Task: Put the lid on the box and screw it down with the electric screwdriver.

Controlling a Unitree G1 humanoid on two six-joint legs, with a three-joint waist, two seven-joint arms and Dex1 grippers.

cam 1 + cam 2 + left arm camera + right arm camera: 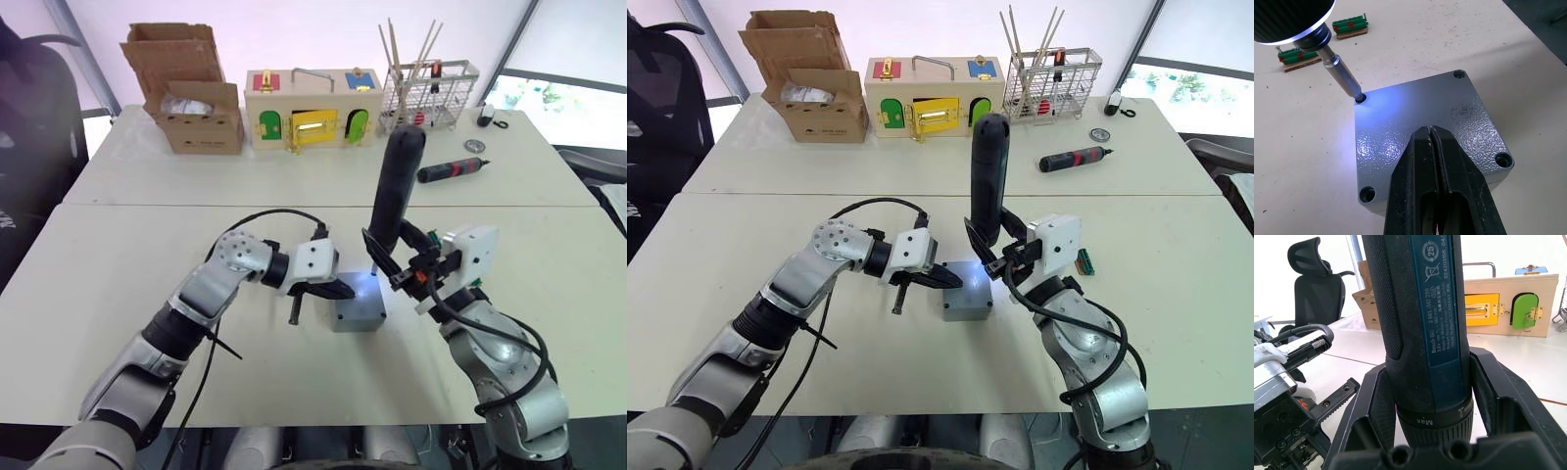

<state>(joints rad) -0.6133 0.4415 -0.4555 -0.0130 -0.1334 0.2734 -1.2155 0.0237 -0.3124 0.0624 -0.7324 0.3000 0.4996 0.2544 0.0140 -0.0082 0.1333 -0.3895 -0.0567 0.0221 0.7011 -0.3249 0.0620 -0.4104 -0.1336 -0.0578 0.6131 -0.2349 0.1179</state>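
Note:
The grey lid (pixel 1449 117) lies squarely on the grey box (pixel 359 317) at the middle of the near table. My left gripper (pixel 1430 130) is shut, its joined fingertips resting on top of the lid near its centre. My right gripper (pixel 392 266) is shut on the electric screwdriver (pixel 397 186), a thick black tool standing nearly upright. Its metal bit (pixel 1342 78) sits in a corner screw hole of the lid, and the tip light throws a bluish glow over that corner. The other three corner holes show in the left wrist view.
On the far table stand a brown cardboard box (pixel 191 93), a wooden box with coloured doors (pixel 312 110), a wire rack with sticks (pixel 428 93) and a black-and-red screwdriver (pixel 453 170). Green terminal strips (pixel 1349 25) lie to the right of the box. An office chair (pixel 1317 279) stands at the left.

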